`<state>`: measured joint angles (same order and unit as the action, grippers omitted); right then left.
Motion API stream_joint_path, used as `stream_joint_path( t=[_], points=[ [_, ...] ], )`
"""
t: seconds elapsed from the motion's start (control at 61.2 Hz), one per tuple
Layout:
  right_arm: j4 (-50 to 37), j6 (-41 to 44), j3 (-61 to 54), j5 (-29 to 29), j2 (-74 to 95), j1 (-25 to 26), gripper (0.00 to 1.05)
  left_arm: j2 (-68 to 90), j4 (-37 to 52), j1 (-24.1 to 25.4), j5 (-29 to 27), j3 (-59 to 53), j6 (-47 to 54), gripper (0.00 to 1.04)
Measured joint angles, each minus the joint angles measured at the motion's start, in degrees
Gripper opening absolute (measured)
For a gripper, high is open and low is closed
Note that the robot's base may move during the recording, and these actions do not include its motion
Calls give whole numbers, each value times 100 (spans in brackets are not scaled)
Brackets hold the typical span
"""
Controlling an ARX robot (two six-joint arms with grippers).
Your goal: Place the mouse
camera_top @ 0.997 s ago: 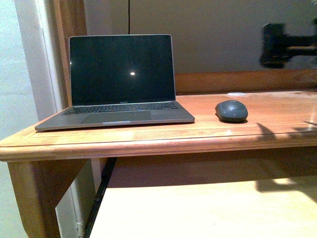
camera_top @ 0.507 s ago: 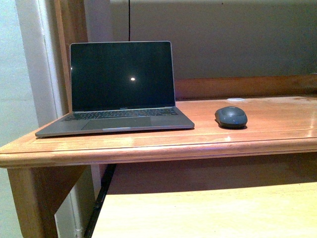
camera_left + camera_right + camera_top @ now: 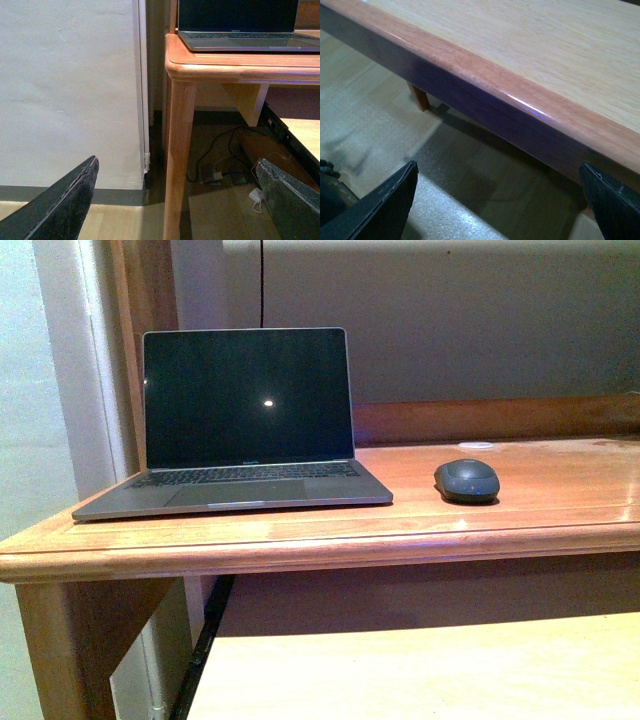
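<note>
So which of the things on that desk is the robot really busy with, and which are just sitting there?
Part of the job:
- the mouse, lying on the desk to the right of the laptop, with no gripper touching it

Just lying about:
- the open laptop, screen dark
- a small white disc behind the mouse

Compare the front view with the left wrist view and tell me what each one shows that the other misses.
Only the front view shows the mouse resting on the desk to the right of the laptop, with a small white disc behind it.

Only the left wrist view shows the open left tool, the desk leg, and cables on the floor.

Both show the laptop and the desk's front edge.
</note>
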<state>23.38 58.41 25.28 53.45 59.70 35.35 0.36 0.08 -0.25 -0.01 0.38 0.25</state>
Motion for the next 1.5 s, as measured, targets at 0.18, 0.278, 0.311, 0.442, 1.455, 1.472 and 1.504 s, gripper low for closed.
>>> stream_joint_path(
  t=[0.18, 0.278, 0.311, 0.442, 1.455, 1.472, 1.504],
  points=[
    [-1021, -105, -280, -396, 164, -444, 97, 0, 0, 0, 0, 0, 0, 97],
    [-1880, -529, -398, -815, 398, -973, 97, 0, 0, 0, 2, 0, 0, 97],
    [-2227, -723, -422, -966, 520, -1165, 97, 0, 0, 0, 0, 0, 0, 97],
    [-4199, -1987, -291, -2350, 1456, -2326, 97, 0, 0, 0, 2, 0, 0, 97],
    [-3939, -5969, 9, -5611, 122, -3237, 97, -2, 0, 0, 2, 0, 0, 97],
    [-3731, -6063, -157, -5534, -188, -3128, 97, -2, 0, 0, 2, 0, 0, 97],
    [-3403, -6186, -389, -5410, -669, -2966, 97, -2, 0, 0, 2, 0, 0, 97]
  ],
)
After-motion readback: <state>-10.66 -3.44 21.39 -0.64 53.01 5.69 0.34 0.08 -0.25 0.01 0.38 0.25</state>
